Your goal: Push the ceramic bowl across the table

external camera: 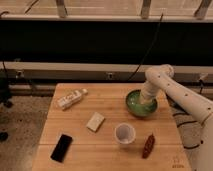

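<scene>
At the right rear of the square light wooden table [110, 150], gripper [146, 102] moves above the round glossy green ceramic bowl [140, 104]. White arm [175, 92] bends down from the right.

Glossy green ceramic bowl [141, 103], upright, right rear of light wooden table [107, 150], end effector [145, 101] at its rim

The tool [146, 101] is over the green ceramic bowl [140, 104] at the counter's [107, 150] far right side, beyond the white cup [124, 134].
</scene>
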